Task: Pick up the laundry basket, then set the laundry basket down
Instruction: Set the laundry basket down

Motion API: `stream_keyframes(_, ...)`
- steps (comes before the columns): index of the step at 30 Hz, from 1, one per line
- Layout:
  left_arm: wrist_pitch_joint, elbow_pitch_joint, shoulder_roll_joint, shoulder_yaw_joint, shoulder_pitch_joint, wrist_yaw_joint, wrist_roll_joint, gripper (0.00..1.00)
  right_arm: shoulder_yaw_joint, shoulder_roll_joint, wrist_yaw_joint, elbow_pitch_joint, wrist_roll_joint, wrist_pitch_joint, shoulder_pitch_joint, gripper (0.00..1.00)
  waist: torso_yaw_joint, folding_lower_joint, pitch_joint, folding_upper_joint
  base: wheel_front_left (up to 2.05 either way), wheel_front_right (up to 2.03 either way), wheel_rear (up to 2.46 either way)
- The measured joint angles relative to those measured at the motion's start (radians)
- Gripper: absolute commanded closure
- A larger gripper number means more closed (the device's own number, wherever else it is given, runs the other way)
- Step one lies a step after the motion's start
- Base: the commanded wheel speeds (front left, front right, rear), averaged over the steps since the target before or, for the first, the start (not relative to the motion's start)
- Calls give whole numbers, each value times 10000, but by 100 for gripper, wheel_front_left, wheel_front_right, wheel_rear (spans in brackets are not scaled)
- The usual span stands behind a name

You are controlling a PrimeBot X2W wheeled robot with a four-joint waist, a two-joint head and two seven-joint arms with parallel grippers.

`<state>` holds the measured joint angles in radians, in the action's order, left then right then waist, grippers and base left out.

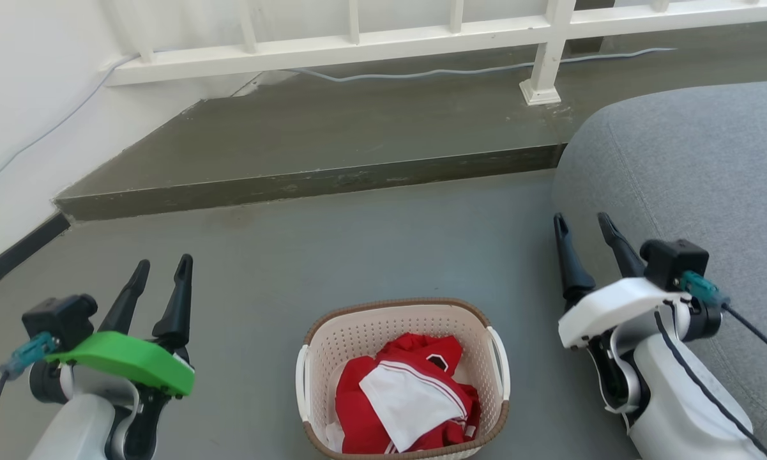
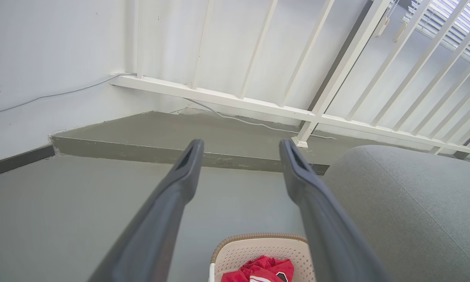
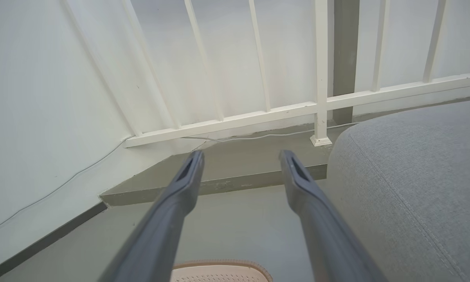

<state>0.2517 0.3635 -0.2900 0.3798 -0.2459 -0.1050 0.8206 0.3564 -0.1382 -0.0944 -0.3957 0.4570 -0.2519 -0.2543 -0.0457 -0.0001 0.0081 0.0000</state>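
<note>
The laundry basket stands on the grey floor at the bottom middle of the head view, cream and perforated with a brown rim and white side handles, holding red and white clothes. My left gripper is open, raised to the basket's left and apart from it. My right gripper is open on the basket's right, also apart. In the left wrist view the left gripper is empty above the basket. The right wrist view has the right gripper empty with the basket's rim at the bottom edge.
A grey upholstered seat bulges in at the right, close to my right gripper. A raised concrete step crosses ahead, with a white railing and a cable behind it. A white wall runs along the left.
</note>
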Motion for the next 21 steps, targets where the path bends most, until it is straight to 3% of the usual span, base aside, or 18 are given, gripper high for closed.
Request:
stream_keyframes(9,0,-732,422,-880,940,-4,-786,0,-330,10,-44,522,-454,0,706,0,-21,0,-78,0,0,0,0)
stream_keyframes(21,0,-1296,767,-1304,1622,-96,-1643,0,-550,109,-50,890,-851,0,1168,0,-35,0,-83,0,0,0,0)
